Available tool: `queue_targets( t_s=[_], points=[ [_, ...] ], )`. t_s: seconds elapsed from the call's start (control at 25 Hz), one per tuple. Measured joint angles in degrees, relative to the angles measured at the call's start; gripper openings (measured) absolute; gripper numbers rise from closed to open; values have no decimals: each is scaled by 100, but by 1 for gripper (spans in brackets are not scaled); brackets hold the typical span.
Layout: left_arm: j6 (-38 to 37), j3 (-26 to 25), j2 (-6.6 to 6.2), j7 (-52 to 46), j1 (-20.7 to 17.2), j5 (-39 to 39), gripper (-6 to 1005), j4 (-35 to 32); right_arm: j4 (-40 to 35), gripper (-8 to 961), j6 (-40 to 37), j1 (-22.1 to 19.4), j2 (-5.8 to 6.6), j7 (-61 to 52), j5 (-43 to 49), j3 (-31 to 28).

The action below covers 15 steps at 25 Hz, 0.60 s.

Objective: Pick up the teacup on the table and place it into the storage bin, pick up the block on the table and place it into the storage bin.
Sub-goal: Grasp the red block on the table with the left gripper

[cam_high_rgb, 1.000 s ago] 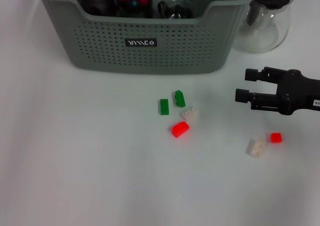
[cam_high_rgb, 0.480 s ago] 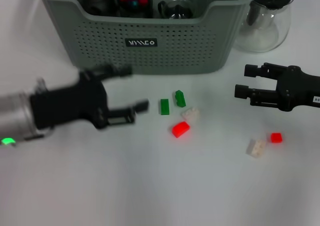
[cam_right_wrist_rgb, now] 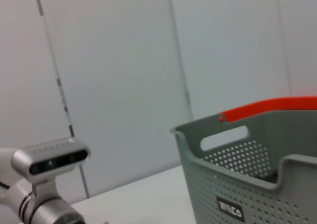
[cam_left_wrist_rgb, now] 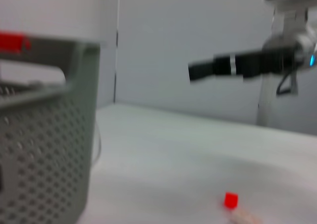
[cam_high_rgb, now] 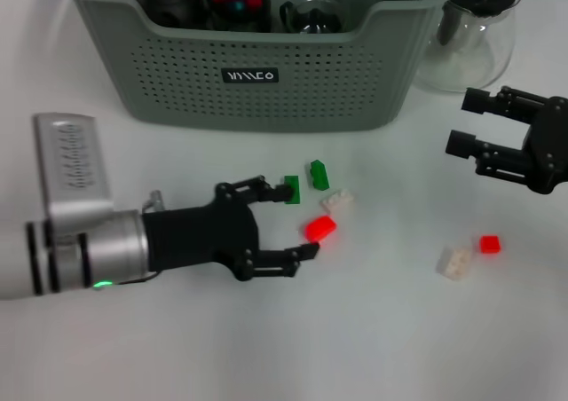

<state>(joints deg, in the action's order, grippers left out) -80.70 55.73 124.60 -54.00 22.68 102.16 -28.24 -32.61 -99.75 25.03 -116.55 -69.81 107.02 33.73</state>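
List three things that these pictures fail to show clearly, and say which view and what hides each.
- Storage bin contents, head view: the front wall and the top edge cut them off.
- Glass pitcher, head view: cut off by the top edge.
- Pale block, left wrist view: cropped at the bottom edge and blurred.
- Left gripper, left wrist view: its own fingers are out of frame.

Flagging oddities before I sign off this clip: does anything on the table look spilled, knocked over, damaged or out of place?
Nothing stands out. Small blocks lie loose on the table, which fits the task: a red block sits below and just ahead of the open left end effector's fingers. The storage bin stands upright, as does the glass pitcher. The right end effector hovers open.
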Motion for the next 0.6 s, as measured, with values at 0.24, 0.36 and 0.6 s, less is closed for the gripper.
queue_targets(
  t_s=[0.24, 0.36, 0.6],
  points=[
    [811, 198, 20, 543, 520, -176, 787, 1005, 0, 744, 32, -3, 52, -71, 5, -22],
    [1125, 173, 21, 926, 690, -421, 774, 1423, 0, 744, 58, -6, 49, -69, 5, -24],
    [1346, 179, 20, 1167, 747, -754, 754, 1631, 0, 745, 60, -17, 34, -67, 4, -24]
  ],
)
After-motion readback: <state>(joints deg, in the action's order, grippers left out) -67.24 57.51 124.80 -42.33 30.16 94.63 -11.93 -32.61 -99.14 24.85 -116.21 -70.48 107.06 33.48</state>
